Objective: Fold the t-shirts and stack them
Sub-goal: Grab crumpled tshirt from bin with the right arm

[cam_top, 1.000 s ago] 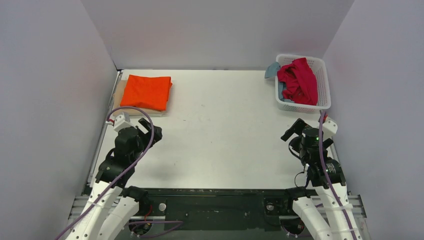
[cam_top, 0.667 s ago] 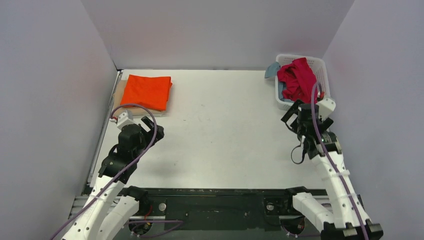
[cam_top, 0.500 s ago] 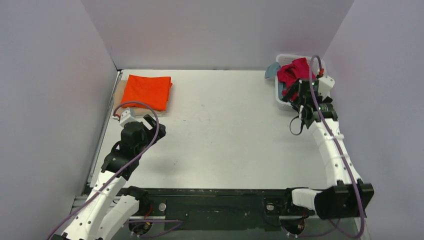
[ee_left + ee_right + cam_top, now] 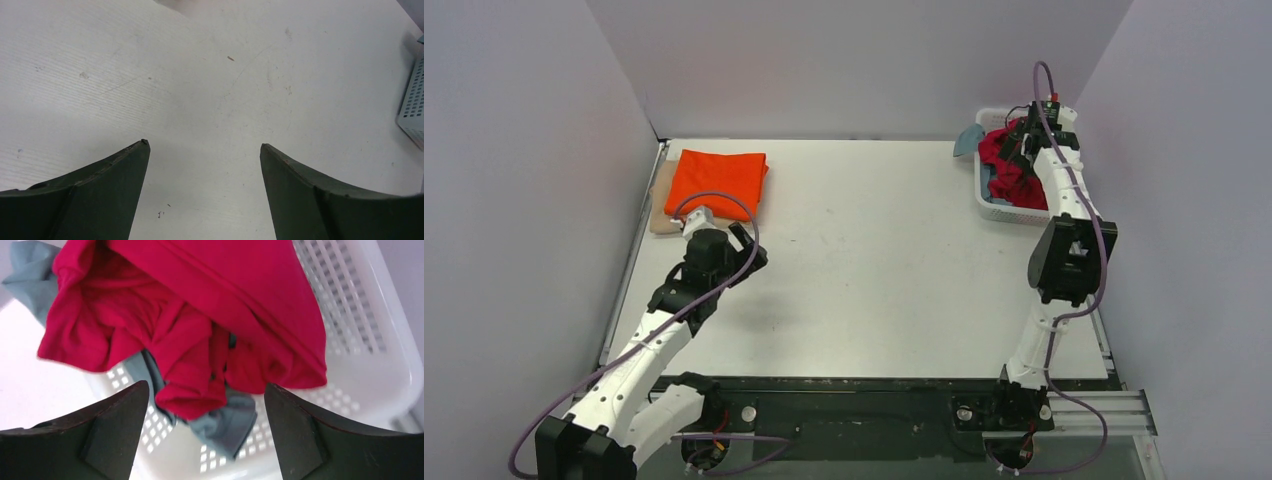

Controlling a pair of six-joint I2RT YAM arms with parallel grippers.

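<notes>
A crumpled crimson t-shirt [image 4: 1009, 165] [image 4: 200, 315] lies heaped in the white basket [image 4: 998, 211] [image 4: 365, 350] at the far right. A grey-blue t-shirt [image 4: 968, 140] [image 4: 235, 422] lies under it and hangs over the basket's left rim. My right gripper [image 4: 1022, 142] [image 4: 206, 386] hovers over the heap, open, its fingers either side of a red fold and not clamped on it. At the far left a folded orange t-shirt [image 4: 719, 182] rests on a beige one [image 4: 661, 215]. My left gripper [image 4: 749, 250] [image 4: 204, 145] is open above bare table, holding nothing.
Grey walls enclose the white table [image 4: 874, 260] on the left, back and right. The right arm [image 4: 1069, 255] stretches from its base along the right edge up to the basket. In the left wrist view the basket's corner [image 4: 412, 107] shows at the right edge.
The right arm swung from the near right of the table out over the basket, and its jaws have narrowed slightly. The left gripper crept a little forward and to the right.
</notes>
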